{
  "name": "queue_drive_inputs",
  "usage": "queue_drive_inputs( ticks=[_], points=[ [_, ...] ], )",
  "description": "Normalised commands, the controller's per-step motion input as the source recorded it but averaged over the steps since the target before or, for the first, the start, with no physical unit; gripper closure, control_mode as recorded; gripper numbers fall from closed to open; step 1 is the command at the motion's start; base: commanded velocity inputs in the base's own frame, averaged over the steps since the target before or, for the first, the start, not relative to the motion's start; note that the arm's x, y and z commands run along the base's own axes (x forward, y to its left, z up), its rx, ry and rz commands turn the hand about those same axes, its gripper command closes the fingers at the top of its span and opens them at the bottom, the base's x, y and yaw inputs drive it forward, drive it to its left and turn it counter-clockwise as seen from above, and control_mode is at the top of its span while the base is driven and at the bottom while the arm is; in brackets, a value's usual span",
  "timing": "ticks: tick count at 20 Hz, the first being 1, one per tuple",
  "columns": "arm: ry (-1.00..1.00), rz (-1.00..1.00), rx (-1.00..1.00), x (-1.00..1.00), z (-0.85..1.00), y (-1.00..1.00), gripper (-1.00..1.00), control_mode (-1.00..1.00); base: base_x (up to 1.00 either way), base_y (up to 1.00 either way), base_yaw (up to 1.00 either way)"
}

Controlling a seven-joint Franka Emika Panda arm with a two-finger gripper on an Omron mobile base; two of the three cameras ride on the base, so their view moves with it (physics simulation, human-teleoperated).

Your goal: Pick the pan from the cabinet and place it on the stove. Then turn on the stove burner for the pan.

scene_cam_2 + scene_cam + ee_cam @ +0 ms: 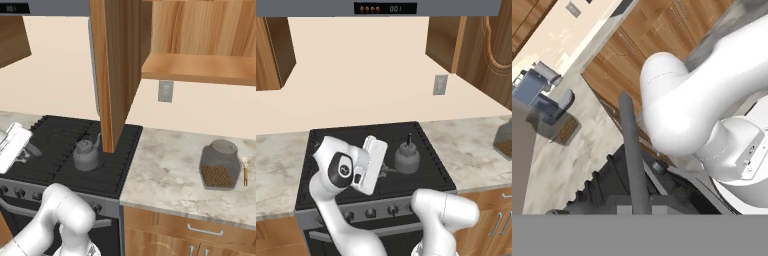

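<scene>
nearest me, the gripper (385, 171) sits low over the front left of the stove (423, 140). in the hand view its fingers are closed on a long thin dark handle (633, 160), which i judge to be the pan's. the pan body is hidden behind the hand, so i cannot confirm it rests flat on the grates. just beyond stands the kettle (407, 158) on the right burner. farther right, the cabinet (116, 70) door hangs open over the counter. risks: letting go of an unseated pan may tip it; swinging wide could strike the kettle.
</scene>
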Motion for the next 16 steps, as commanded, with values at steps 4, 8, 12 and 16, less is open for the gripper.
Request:
queue_drive_inputs(
  ticks=[4, 8, 12, 16],
  points=[
    [-0.4, -0.43, 0.0, 0.01, -0.29, 0.15, 1.0, -1.0, 0.0, 0.0, 0.0],
    [-0.4, -0.42, -0.01, 0.09, -0.44, 0.07, 1.0, -1.0, 0.0, 0.0, 0.0],
    [-0.43, -0.44, 0.0, 0.17, -0.44, 0.05, 1.0, -1.0, 0.0, 0.0, 0.0],
    [-0.49, -0.4, 0.0, 0.23, -0.27, 0.25, 1.0, -1.0, 0.0, 0.0, 0.0]
  ],
)
